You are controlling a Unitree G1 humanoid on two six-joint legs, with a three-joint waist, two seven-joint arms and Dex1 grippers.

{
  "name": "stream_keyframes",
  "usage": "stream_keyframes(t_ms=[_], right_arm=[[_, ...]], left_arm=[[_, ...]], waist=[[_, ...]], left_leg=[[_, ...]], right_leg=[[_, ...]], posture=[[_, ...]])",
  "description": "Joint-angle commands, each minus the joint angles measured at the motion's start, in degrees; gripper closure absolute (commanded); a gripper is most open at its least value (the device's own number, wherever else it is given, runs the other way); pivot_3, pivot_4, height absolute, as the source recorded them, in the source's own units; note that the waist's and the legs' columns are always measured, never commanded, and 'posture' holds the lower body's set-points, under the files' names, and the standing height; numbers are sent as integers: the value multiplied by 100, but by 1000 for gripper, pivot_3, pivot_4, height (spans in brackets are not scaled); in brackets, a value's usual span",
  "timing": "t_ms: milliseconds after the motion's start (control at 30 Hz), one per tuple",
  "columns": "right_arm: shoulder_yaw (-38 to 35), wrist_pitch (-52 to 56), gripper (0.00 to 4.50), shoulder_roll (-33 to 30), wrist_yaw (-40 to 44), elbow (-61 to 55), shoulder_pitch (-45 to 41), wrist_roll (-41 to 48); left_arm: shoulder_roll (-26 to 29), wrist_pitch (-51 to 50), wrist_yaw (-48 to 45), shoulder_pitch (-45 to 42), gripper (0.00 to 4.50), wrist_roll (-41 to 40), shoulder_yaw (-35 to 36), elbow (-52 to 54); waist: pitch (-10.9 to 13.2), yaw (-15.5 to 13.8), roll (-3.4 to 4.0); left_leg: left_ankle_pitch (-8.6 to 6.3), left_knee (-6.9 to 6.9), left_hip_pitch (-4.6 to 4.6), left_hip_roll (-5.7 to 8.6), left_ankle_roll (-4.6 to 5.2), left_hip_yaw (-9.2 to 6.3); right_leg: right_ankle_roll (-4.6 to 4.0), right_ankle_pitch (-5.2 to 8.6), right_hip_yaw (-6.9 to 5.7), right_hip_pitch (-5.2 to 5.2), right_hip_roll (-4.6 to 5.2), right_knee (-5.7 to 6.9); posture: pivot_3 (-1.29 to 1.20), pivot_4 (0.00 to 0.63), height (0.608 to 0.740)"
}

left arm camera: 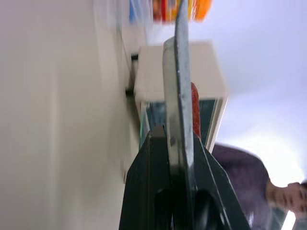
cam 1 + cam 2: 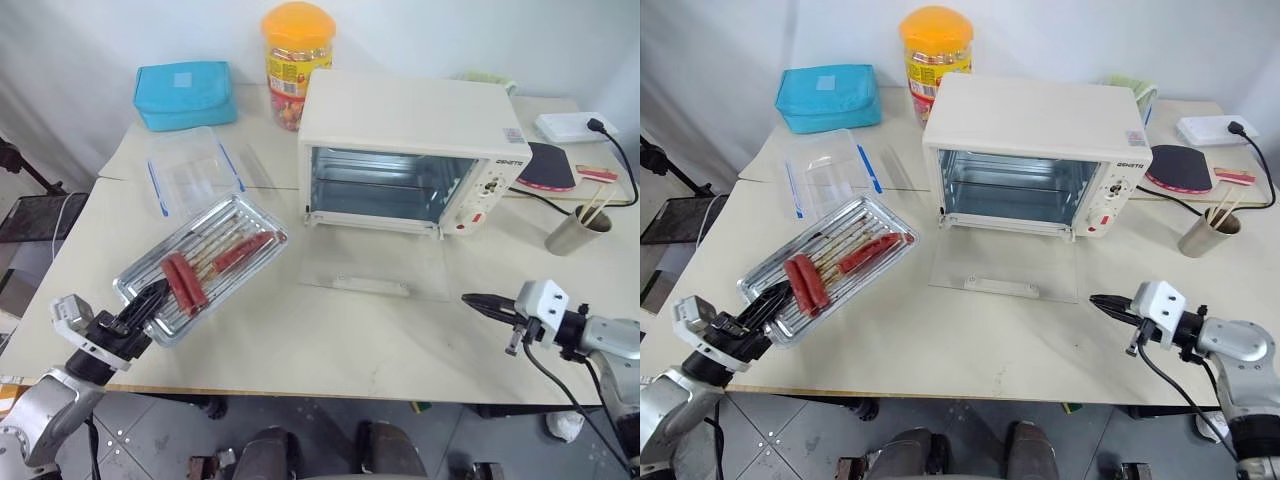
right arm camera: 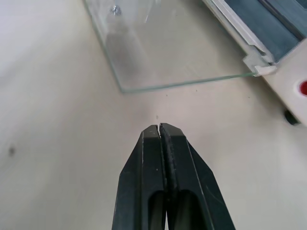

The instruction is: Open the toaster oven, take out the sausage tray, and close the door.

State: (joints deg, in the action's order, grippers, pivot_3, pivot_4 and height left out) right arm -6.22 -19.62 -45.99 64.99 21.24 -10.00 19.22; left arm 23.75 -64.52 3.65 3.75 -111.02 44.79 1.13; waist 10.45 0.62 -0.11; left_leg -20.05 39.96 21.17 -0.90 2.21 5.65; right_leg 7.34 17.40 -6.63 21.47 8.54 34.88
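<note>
Shiny metal is pinched by its near rim alone in my left end effector: the sausage tray hangs over the worktop's left front corner, and any tilt could roll the sausages off. My right end effector, fingers pressed together and empty, hovers near the right front edge. The door lies flat open before the toaster oven, where a careless sweep could knock the glass.

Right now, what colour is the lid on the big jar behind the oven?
Orange. The lid tops the jar behind the toaster oven; clearest in the left eye view.
</note>
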Motion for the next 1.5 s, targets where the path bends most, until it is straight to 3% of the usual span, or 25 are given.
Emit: stream_keyframes(t_ms=[33,300,667,833,1000,1100,1200,1333,1467,1500], right_arm=[[49,285,4434,219,359,-20,-308,313],[-147,1030,4434,635,431,-294,-734,762],[-1045,2471,4434,833,-792,-1718,-1553,1877],[-1160,2831,4434,692,-1001,-2549,-1104,1845],[-1759,3023,4434,604,-877,-3110,52,2129],[-2078,2992,3820,363,-379,-3409,1122,2074],[-2338,2813,2829,345,-207,-3535,1757,2014],[-2890,2362,1464,464,276,-3742,2964,1896],[-3024,2304,675,622,399,-4277,3633,1981],[-3042,2297,304,655,352,-4382,3696,2010]], left_arm=[[-205,286,89,181,4500,-198,132,484],[-310,428,162,258,4500,-198,169,641],[-29,-64,-166,385,4500,-198,32,528],[391,-322,-295,331,4500,-198,-433,392],[1030,-536,-391,-16,4500,-198,-1415,222],[1266,-625,-389,-644,4500,-198,-2187,-72],[1385,-721,-458,-1178,4500,-75,-2749,-386],[1169,-1229,-978,-2766,4500,936,-3705,-1320],[827,-1396,-1550,-3783,4500,2031,-4369,-1932],[775,-1435,-1742,-3954,4500,2298,-4520,-2016]], waist=[[0,-14,0],[0,-38,0],[2,-48,4],[2,-74,4],[2,-114,5],[1,-187,12],[1,-169,13],[-1,-253,17],[-3,-192,16],[-3,-209,16]], left_leg=[[0,0,0,0,0,0],[-3,-2,4,1,-3,-3],[-9,-12,8,-1,-11,-5],[-11,-33,13,4,-9,-19],[-13,-47,13,18,-4,-17],[-13,-50,12,25,3,-14],[-12,-50,6,21,4,0],[-3,-53,0,26,5,14],[0,-74,-21,27,7,50],[3,-77,-19,18,4,50]], right_leg=[[0,0,0,0,0,0],[-1,0,0,3,0,-1],[-3,1,1,12,5,-4],[-4,2,10,11,4,-18],[-4,2,13,12,0,-29],[-4,2,25,10,-2,-34],[0,0,34,8,-9,-37],[5,-2,19,11,-21,-34],[20,-11,47,13,-23,-46],[20,-10,44,17,-35,-52]], posture=[[0,150,740],[0,150,740],[0,150,740],[0,150,740],[0,150,740],[0,150,740],[0,150,740],[0,150,740],[0,150,740],[0,150,740]])
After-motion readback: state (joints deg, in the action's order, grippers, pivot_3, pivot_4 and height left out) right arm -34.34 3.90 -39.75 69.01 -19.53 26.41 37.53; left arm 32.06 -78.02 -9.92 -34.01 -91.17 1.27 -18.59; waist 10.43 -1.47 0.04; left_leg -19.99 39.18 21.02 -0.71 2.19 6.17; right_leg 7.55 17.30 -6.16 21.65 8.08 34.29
